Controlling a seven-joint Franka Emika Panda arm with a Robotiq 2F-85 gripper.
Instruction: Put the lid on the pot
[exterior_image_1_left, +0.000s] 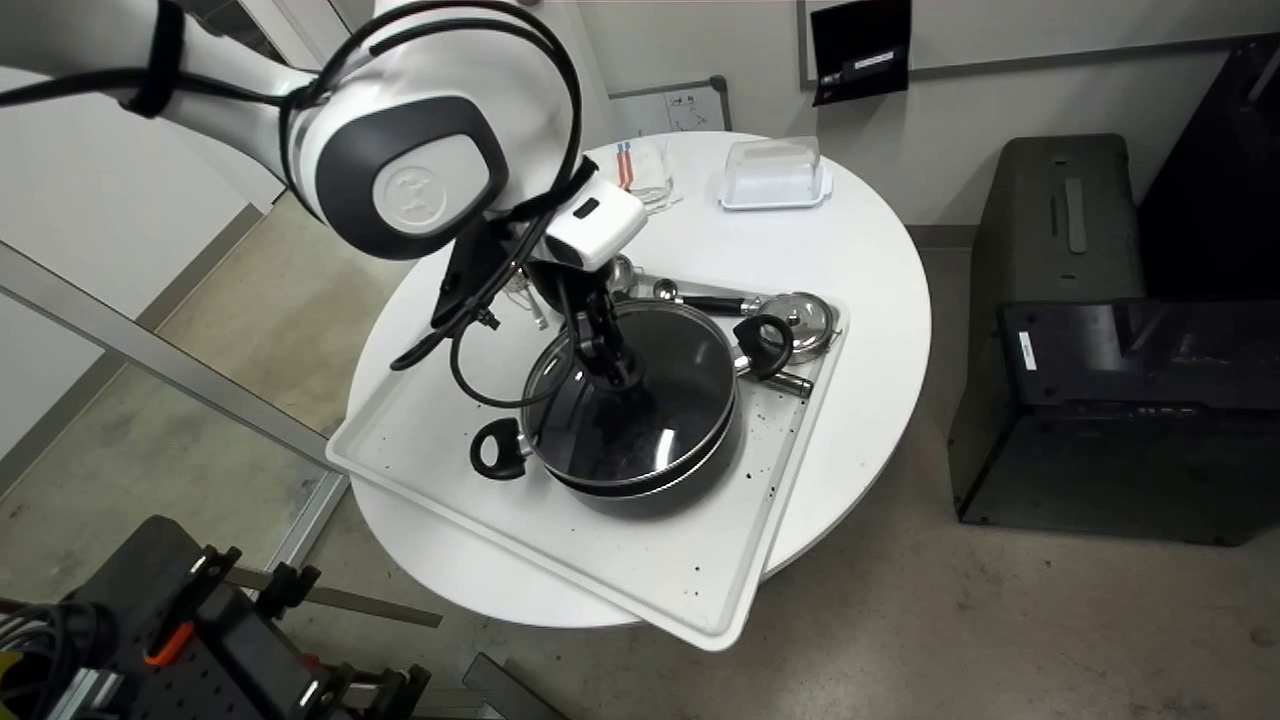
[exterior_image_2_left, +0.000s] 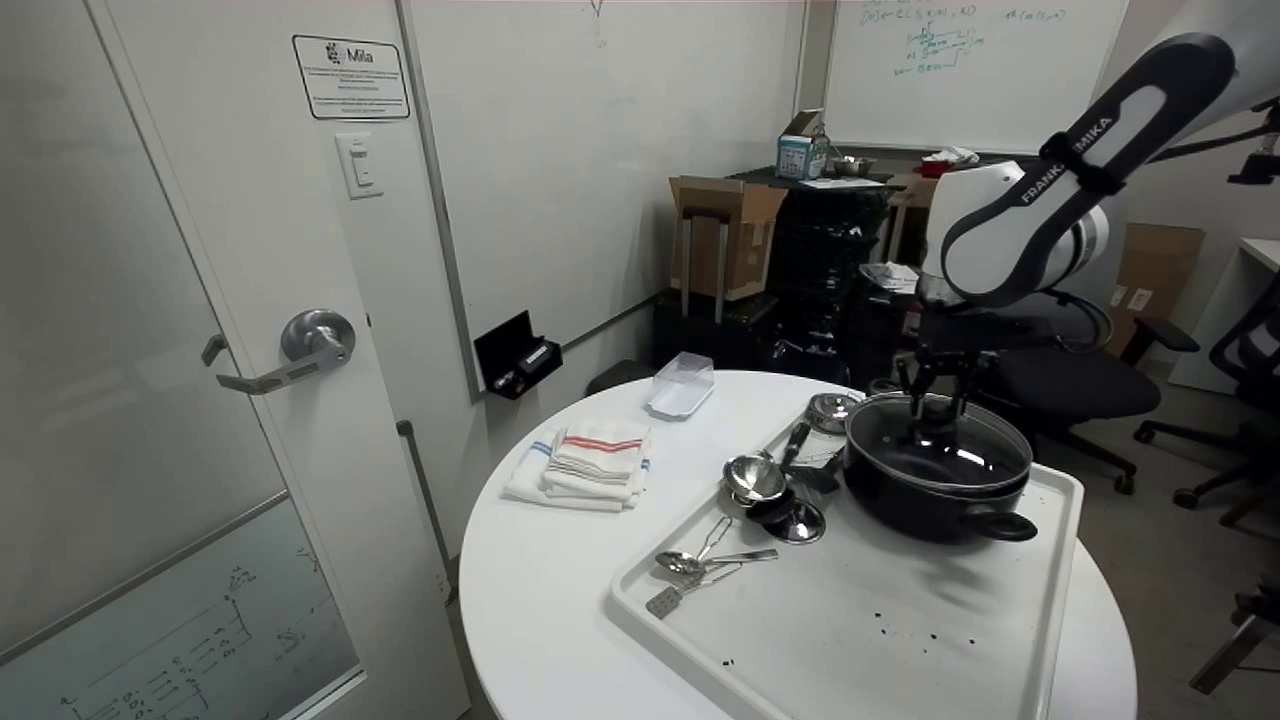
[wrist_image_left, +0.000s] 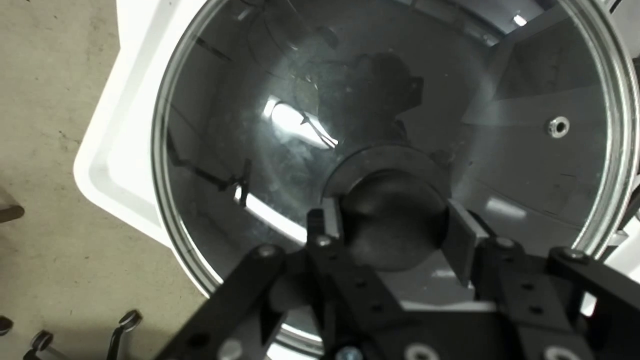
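Evidently the hand (exterior_image_2_left: 938, 408) is clamped on the round black knob (wrist_image_left: 395, 220) of the clear-glass, metal-rimmed lid (wrist_image_left: 370, 120), straight below it and over the shallow round black pot (exterior_image_2_left: 915, 508); whether they touch I cannot tell, so centring above the pot likely governs any lowering.

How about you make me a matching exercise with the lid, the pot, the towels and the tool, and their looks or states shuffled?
1. lid
2. pot
3. towels
4. tool

a. white, striped red and blue
b. fingers on either side of the black knob
c. black, two-handled
d. see-through, metal-rimmed

Pairs: 1-d, 2-c, 3-a, 4-b
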